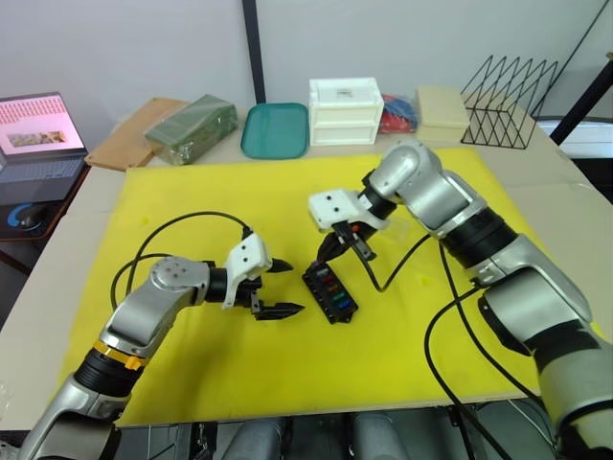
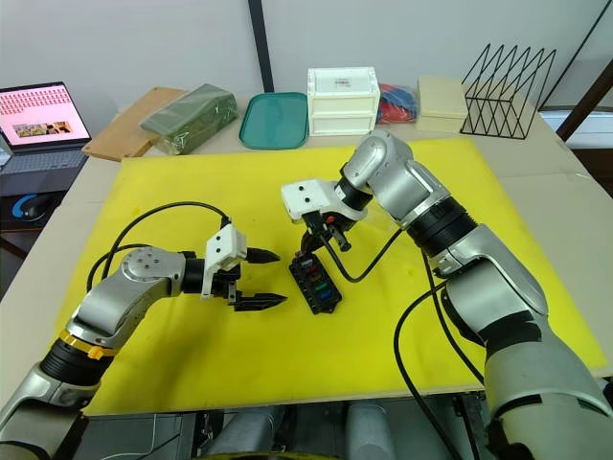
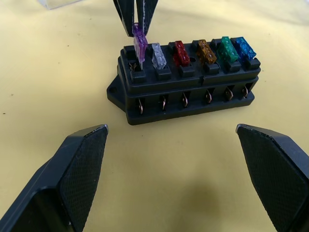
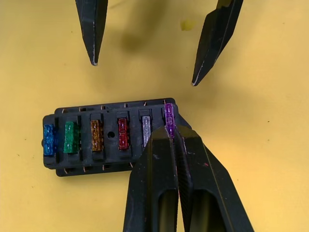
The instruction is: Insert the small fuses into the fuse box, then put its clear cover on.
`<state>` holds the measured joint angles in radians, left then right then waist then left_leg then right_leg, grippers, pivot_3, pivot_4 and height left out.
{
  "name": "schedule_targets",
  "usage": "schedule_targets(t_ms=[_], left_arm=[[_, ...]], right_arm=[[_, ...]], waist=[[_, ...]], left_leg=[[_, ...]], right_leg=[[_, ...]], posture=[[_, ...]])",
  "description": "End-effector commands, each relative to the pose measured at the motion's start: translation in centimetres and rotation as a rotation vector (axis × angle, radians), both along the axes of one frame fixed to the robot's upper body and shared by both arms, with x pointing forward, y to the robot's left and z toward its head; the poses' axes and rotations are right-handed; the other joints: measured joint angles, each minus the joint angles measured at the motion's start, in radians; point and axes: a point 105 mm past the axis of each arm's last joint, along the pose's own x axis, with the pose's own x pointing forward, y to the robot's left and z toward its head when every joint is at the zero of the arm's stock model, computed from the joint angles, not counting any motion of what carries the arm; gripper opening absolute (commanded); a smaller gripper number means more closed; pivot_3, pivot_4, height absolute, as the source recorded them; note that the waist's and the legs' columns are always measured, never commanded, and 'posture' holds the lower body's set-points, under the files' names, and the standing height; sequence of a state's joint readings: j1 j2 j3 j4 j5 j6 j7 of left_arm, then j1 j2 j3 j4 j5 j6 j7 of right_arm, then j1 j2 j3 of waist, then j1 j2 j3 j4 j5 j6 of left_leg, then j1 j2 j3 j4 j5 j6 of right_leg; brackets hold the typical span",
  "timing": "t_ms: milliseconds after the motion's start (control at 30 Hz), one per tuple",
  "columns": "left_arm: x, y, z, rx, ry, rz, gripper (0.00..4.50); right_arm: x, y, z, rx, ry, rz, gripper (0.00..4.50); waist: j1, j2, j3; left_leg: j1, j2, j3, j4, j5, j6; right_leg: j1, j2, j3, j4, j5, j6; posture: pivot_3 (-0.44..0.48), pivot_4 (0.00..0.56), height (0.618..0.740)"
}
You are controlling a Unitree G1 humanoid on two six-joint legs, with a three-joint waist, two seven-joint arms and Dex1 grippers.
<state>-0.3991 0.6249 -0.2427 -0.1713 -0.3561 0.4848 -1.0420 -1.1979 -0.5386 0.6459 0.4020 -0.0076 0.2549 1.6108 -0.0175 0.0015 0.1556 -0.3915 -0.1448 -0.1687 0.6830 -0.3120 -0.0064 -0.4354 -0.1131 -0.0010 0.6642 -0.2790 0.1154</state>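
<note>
The black fuse box [image 1: 330, 292] lies mid-mat on the yellow mat [image 1: 172, 192]. Five small fuses sit in its row of slots: grey [image 3: 158, 55], red [image 3: 181, 52], amber [image 3: 205, 50], green [image 3: 226, 48] and blue [image 3: 244, 47]. At the end slot stands a purple fuse [image 3: 140, 43], higher than the others, with my right gripper [image 4: 171, 133] shut on it from above. My left gripper [image 1: 292, 286] hovers open just left of the box, holding nothing. An edge of the clear cover [image 3: 63, 4] shows on the mat beyond the box.
Along the table's back stand a white drawer box [image 1: 345, 110], a teal tray [image 1: 275, 129], a green bundle [image 1: 192, 125], a beige box [image 1: 441, 113] and a black wire rack [image 1: 508, 101]. A laptop [image 1: 38, 129] sits far left. Black cables loop over the mat by both arms.
</note>
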Motion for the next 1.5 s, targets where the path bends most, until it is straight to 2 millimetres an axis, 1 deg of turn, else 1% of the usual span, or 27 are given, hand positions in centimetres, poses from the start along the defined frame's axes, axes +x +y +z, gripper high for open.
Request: schedule_targets(t_ms=[33,367,667,1167,1333,1500], left_arm=[[0.0,0.0,1.0,-0.011,-0.055,-0.007,4.48],[-0.1,-0.1,0.9,-0.006,-0.061,-0.008,4.48],[-0.2,-0.1,0.8,-0.007,-0.061,-0.008,4.48],[-0.3,-0.2,0.8,-0.003,-0.067,-0.008,4.48],[-0.3,-0.1,0.8,-0.004,-0.066,-0.005,4.48],[-0.3,-0.1,0.8,-0.003,-0.066,-0.004,4.48]], right_arm=[[0.2,0.4,1.1,0.002,-0.044,0.024,0.0],[0.7,0.1,0.7,-0.014,-0.051,0.016,0.0],[1.1,0.2,0.9,-0.013,-0.059,0.011,0.0],[1.4,0.1,-1.0,-0.086,-0.048,0.005,0.0],[1.2,0.1,-1.3,-0.101,-0.04,0.009,0.0],[0.7,0.6,-0.9,-0.077,-0.019,0.014,0.0]], waist=[[0.0,0.0,0.0],[0.0,0.0,0.0],[-0.001,0.0,0.0],[-0.002,0.0,0.0],[-0.002,0.0,0.0],[-0.002,0.0,0.0]], left_leg=[[0.0,0.0,0.0,0.0,0.0,0.0],[0.0,0.0,0.0,0.0,0.0,0.0],[0.0,0.0,0.0,0.0,0.0,0.0],[0.0,0.0,0.0,0.0,0.0,0.0],[0.0,0.0,0.0,0.0,0.0,0.0],[0.0,0.0,0.0,0.0,0.0,0.0]], right_leg=[[0.0,0.0,0.0,0.0,0.0,0.0],[0.0,0.0,0.0,0.0,0.0,0.0],[0.0,0.0,0.0,0.0,0.0,0.0],[0.0,0.0,0.0,0.0,0.0,0.0],[0.0,0.0,0.0,0.0,0.0,0.0],[0.0,0.0,0.0,0.0,0.0,0.0]], posture=[[0.0,0.15,0.74],[0.0,0.15,0.74],[0.0,0.15,0.74],[0.0,0.15,0.74],[0.0,0.15,0.74],[0.0,0.15,0.74]])
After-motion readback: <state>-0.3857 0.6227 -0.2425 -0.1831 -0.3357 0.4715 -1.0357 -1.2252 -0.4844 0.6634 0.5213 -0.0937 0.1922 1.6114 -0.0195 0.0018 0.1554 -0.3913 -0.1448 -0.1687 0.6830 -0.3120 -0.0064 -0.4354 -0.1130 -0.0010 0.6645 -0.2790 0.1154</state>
